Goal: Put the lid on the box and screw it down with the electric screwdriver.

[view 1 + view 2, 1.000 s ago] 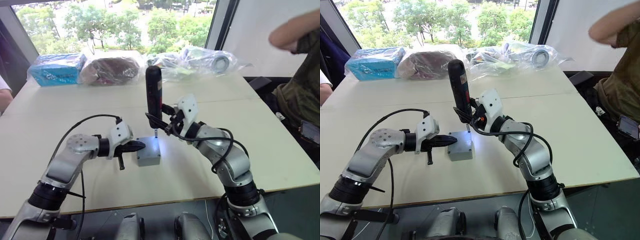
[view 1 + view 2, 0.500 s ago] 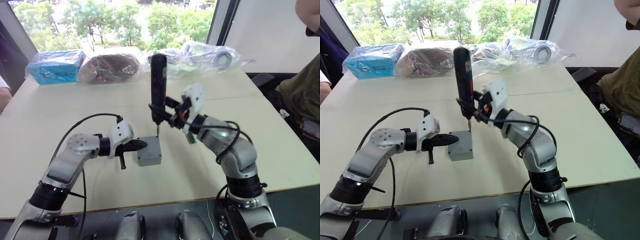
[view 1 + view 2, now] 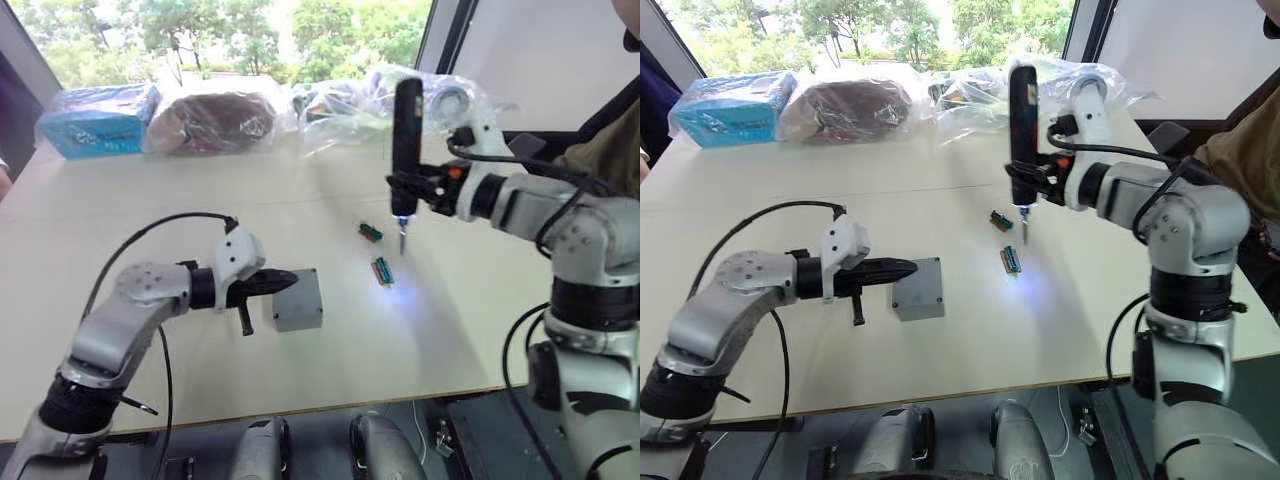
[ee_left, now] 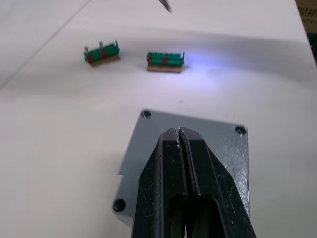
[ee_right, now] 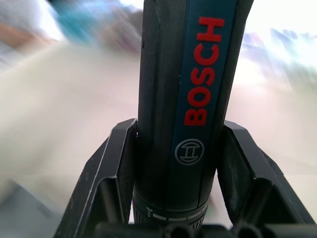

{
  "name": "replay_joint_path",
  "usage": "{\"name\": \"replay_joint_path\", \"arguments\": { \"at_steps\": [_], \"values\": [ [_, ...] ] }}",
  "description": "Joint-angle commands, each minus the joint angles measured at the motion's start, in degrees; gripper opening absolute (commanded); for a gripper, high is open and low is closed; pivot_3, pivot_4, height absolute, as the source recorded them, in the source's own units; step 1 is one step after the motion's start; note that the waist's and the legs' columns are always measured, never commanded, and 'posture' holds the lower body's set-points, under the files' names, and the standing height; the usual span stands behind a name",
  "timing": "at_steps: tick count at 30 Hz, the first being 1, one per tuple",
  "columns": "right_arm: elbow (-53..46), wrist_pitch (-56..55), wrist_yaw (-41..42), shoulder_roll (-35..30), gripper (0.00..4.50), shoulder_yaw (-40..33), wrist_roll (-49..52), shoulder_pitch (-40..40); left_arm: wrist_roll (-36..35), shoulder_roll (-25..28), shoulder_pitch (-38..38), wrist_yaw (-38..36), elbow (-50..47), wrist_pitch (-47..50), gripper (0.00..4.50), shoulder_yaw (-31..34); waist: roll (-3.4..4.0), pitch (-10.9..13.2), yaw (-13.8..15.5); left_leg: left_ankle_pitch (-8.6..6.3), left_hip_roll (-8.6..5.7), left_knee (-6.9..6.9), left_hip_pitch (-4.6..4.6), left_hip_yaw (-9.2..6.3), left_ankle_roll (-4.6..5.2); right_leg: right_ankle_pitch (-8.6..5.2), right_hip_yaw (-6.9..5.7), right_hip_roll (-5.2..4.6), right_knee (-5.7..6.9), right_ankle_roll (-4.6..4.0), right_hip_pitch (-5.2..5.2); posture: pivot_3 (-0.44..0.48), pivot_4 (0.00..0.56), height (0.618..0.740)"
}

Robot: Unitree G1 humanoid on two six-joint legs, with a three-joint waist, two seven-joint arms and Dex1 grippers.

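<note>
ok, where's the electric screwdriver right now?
The electric screwdriver stands upright in the right gripper, above the table on the robot's right, its bit over the two green circuit pieces, away from the box.

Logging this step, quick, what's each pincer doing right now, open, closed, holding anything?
Left pincer: closed, holding nothing, tips just above the lid.
Right pincer: closed on the electric screwdriver, held upright above the table.
</note>
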Motion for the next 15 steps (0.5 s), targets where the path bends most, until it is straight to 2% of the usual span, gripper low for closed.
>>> {"name": "replay_joint_path", "arguments": {
  "at_steps": [1, 5, 10, 15],
  "values": [
    [2.15, 2.1, 5.45, -6.16, 1.82, 4.89, -1.79, -5.48, -4.1, 2.33, -0.1, -0.26, -4.1, 1.78, 0.0, 4.76, 0.01, 0.09, -0.02, -0.02, 0.06, 0.12, -0.15, 0.02, 0.04, 0.09, 0.0, 0.18, 0.03, 0.16, -0.14, 0.0, 0.15, 0.74],
    [9.22, 6.3, 10.93, -10.9, 1.82, 15.7, -5.07, -8.36, -6.65, 5.43, 1.7, -1.91, -5.54, 1.97, 0.0, 7.55, -0.02, 0.11, -0.03, -0.14, 0.2, 0.21, -0.19, 0.05, 0.24, 0.09, 0.12, 0.58, -0.04, 0.16, -0.18, 0.0, 0.15, 0.74],
    [25.53, 6.71, 15.31, -9.44, 1.82, 27.46, -12.05, -13.44, -9.38, 7.93, 2.72, -2.22, -6.76, 2.58, 0.0, 9.71, -0.02, 0.16, 0.09, -0.14, 0.28, 0.27, -0.17, 0.09, 0.25, 0.08, 0.2, 0.76, 0.0, 0.12, -0.23, 0.0, 0.15, 0.74],
    [37.13, 1.49, 20.99, -6.48, 1.82, 34.35, -18.29, -17.03, -11.05, 8.55, 3.02, -1.16, -8.08, 3.19, 0.0, 10.17, 0.01, 0.25, 0.09, -0.14, 0.26, 0.4, -0.19, 0.23, 0.24, 0.13, 0.31, 0.73, 0.0, 0.09, -0.23, 0.0, 0.15, 0.74]
  ]
}}
